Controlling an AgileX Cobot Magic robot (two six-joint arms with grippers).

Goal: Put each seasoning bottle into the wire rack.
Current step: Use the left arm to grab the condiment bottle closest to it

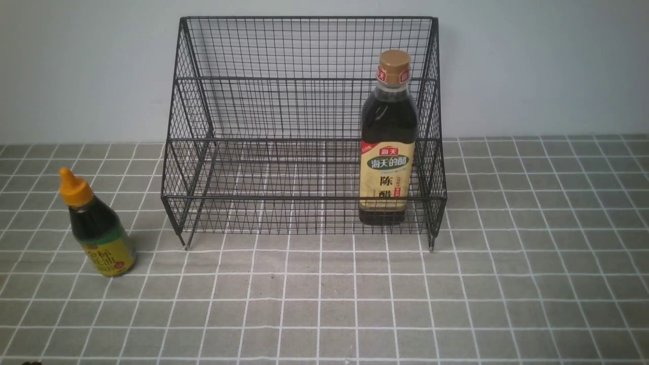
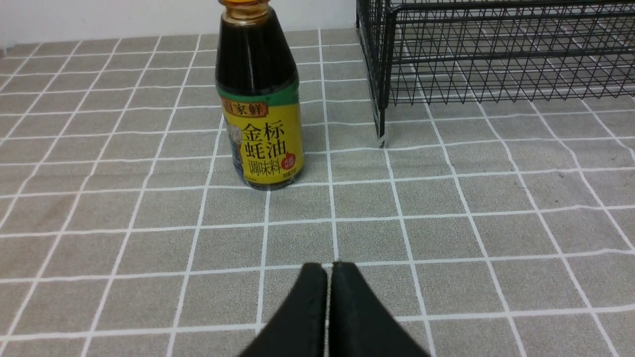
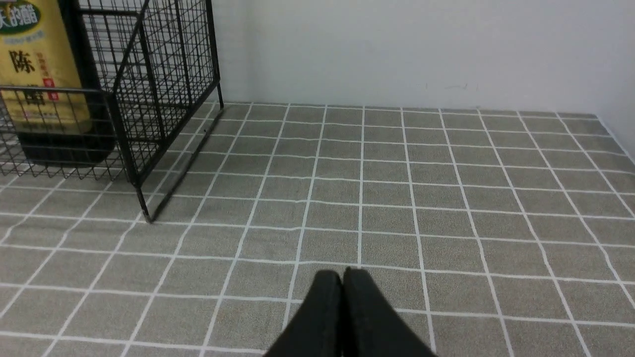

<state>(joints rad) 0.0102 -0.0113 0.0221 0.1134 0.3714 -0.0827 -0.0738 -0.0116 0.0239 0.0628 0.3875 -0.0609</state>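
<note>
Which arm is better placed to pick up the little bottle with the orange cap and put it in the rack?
Probably the left. The orange-capped bottle stands on the robot's left of the wire rack, and the left wrist camera sees it, while the right wrist camera doesn't.

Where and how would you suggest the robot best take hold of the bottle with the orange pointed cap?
I would have the left gripper come from the near side, jaws across the dark upper body of the orange-capped bottle. It stands upright on the tablecloth, and its rounded shoulders narrow toward the cap; the pointed tip looks like a poorer hold.
</note>
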